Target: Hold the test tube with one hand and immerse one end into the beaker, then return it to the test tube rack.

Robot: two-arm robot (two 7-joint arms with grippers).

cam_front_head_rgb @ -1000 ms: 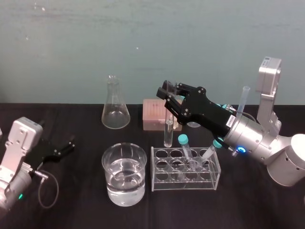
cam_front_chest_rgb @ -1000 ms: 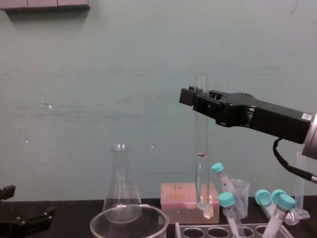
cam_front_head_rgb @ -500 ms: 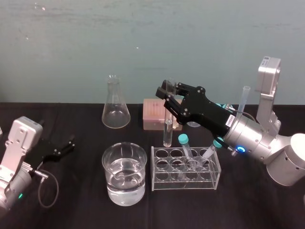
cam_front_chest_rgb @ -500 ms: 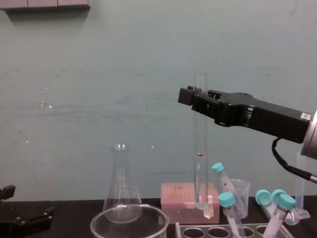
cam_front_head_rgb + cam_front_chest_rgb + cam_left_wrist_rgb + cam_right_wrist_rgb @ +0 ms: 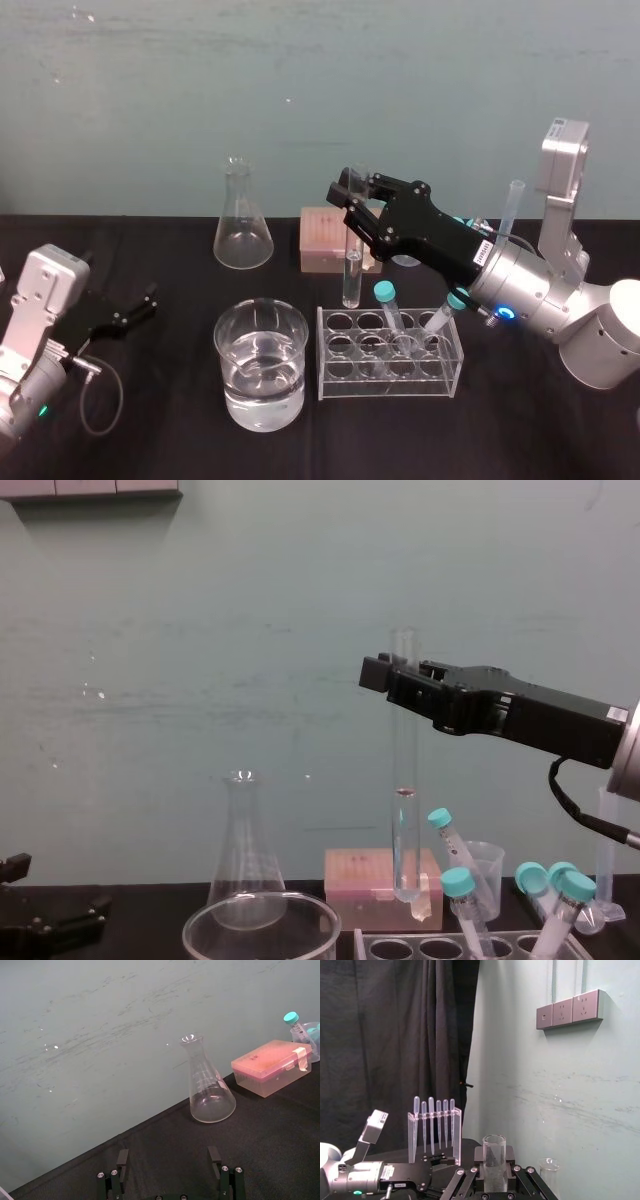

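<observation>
Head view: one table [image 5: 160, 420] under a black cloth, set against a pale teal wall [image 5: 300, 90] marked with faint scuffs. Right wrist view adds a black curtain [image 5: 395, 1035] at the wall's end and one bank of three wall plates [image 5: 567, 1009] high up.

Glassware and stock on the table:
- Beaker [image 5: 261, 365], one, front centre, part full of clear liquid.
- Rack [image 5: 390, 353], one, just beside the beaker on its right.
- Capped tubes, teal caps, leaning in the rack; two caps are plain from the head [image 5: 384, 291], at least four from the chest; the exact count cannot be told.
- Flask [image 5: 242, 225], one, conical, at the back near the wall.
- Pink box [image 5: 325, 240], one, lidded, right of the flask.
- Cup [image 5: 484, 865], one, small and translucent, behind the rack.
- Cylinder [image 5: 512, 215], one, thin and clear, at the back right.
- Pipette stand [image 5: 434, 1132], one, holding six pipettes, off near the curtain.

Test tube [image 5: 352, 278], one, uncapped, upright in the air. Its rounded bottom hangs over the table just behind the rack's left end, in front of the pink box and apart from the beaker.

Arms, two:
- Right gripper [image 5: 353, 195], reaching in from the right, fingers pinched on the test tube's upper part.
- Left gripper [image 5: 140, 303], parked low at the table's left, fingers [image 5: 214, 1156] spread wide with nothing between them.
</observation>
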